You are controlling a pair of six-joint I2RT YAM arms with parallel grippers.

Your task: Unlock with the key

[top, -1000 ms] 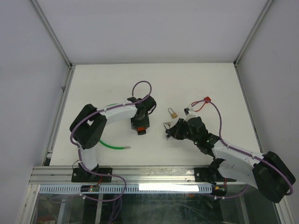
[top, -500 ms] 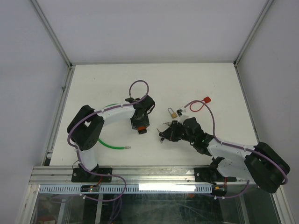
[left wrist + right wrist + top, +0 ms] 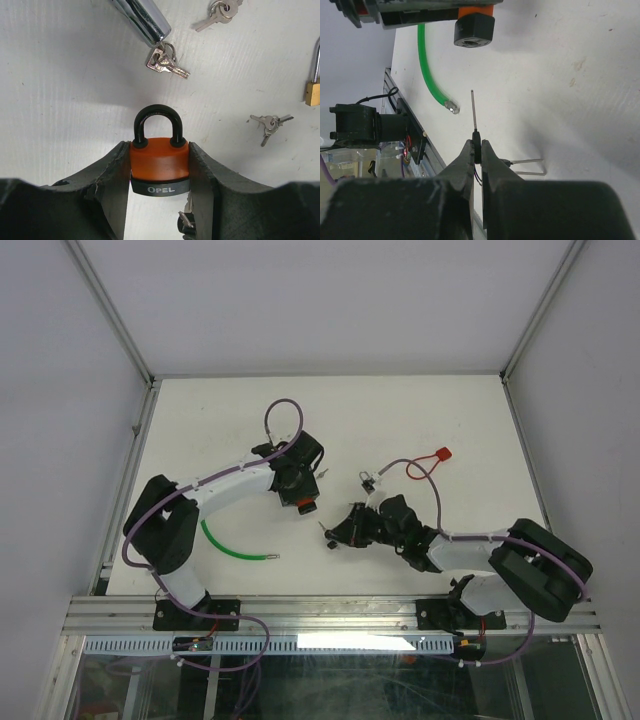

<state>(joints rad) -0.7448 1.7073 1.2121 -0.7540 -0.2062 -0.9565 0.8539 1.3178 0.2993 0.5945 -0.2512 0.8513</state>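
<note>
Padlock sits clamped in the left tool; right tool pinches the key.

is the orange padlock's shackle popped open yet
No, in the left wrist view both legs of the black shackle sit down in the body of the orange padlock.

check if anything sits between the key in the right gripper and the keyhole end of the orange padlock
Nothing visible does. In the right wrist view the gap from the key to the underside of the orange padlock is open; the green cable ends just beside the key.
</note>
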